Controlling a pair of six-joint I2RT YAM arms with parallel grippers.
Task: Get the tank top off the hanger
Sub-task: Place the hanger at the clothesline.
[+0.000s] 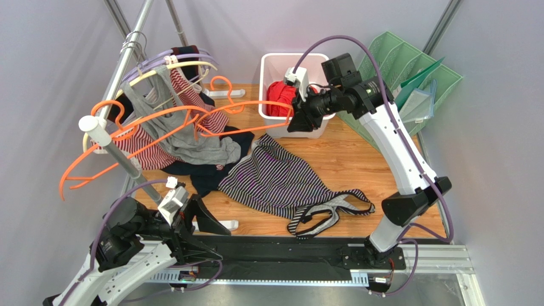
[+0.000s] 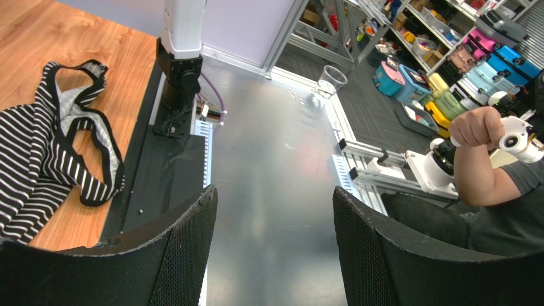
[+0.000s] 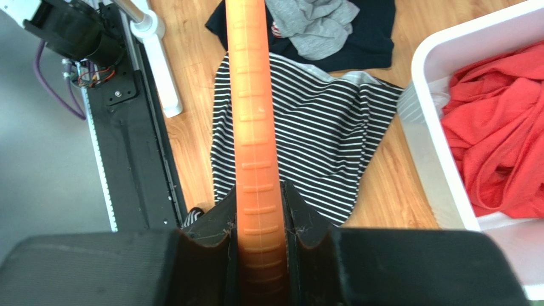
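The striped tank top [image 1: 274,178] lies spread on the wooden tabletop [image 1: 357,156], off any hanger, with its straps toward the near edge and its far end touching a heap of dark clothes [image 1: 204,172]. Above it, the right pincer [image 3: 260,204] is clamped on a bare orange hanger [image 3: 252,95], both fingers pressed against the bar. In the wrist view the hanger runs straight out over the tank top. Just beside that pincer stands a white bin [image 1: 271,62] holding a red garment [image 1: 279,95].

The left pincer [image 2: 274,210] sits high at the near left corner, its jaws spread wide with nothing between them. It faces off the tabletop's near edge, the tank top's straps to one side.

On the left, a rack [image 1: 118,153] carries more hangers, with a grey top [image 1: 185,137] and a red-striped garment [image 1: 143,150] drooping onto the heap. A green file tray [image 1: 408,57] stands at the far right.
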